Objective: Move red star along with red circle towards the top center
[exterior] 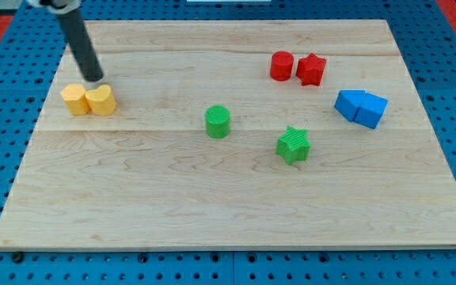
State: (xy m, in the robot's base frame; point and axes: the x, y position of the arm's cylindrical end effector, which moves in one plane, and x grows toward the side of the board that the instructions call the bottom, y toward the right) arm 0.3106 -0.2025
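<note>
Tip (pixel 95 80) by yellow blocks (pixel 89 100), red star (pixel 311 69) touching red circle (pixel 282 65), pair lying left-right.

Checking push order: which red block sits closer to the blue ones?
The red star. It lies on the view's right of the red circle, toward the blue blocks.

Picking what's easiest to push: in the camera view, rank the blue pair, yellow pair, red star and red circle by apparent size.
1. Blue pair and yellow pair: alike, too close to rank.
2. Red star and red circle: alike, clearly smaller than either pair.
</note>
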